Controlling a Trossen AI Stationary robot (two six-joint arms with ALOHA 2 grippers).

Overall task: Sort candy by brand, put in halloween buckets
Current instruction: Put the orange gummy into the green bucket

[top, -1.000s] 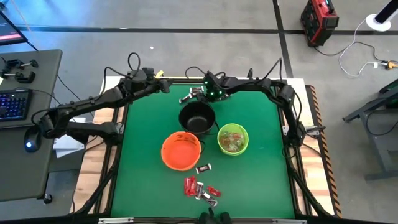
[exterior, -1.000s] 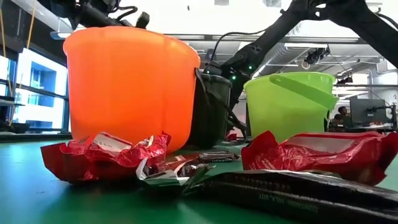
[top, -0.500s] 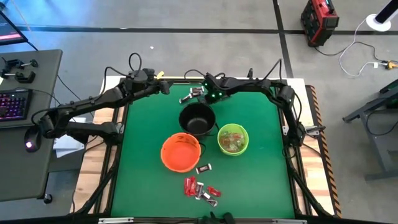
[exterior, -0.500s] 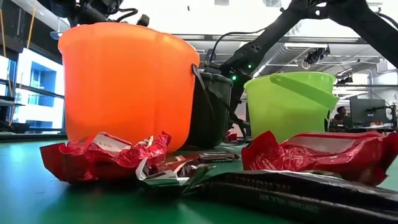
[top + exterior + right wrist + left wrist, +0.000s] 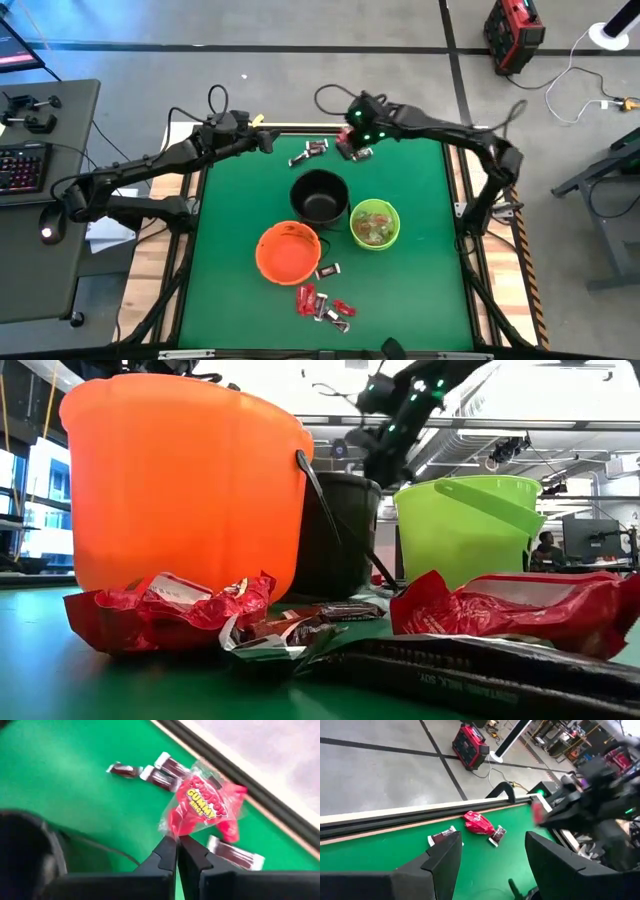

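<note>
Right arm reaches across the desk's (image 5: 420, 280) far edge, above and behind the black bucket (image 5: 319, 195). Right gripper (image 5: 177, 841) pinched tight on a red gummy packet (image 5: 202, 807), lifted clear, apparently. Left arm waits at far-left corner; left gripper (image 5: 492, 855) half open, empty. Loose candy (image 5: 322, 303) lies before the orange bucket (image 5: 288, 251).

Two slim black arms are showing, the left arm (image 5: 150, 170) at upper left and the right arm (image 5: 450, 135) at upper right, each trailing looped black cables. Green lights are glowing on the right arm's wrist. Its dark fingers (image 5: 167, 855) are tapering to blunt, matte tips.
</note>
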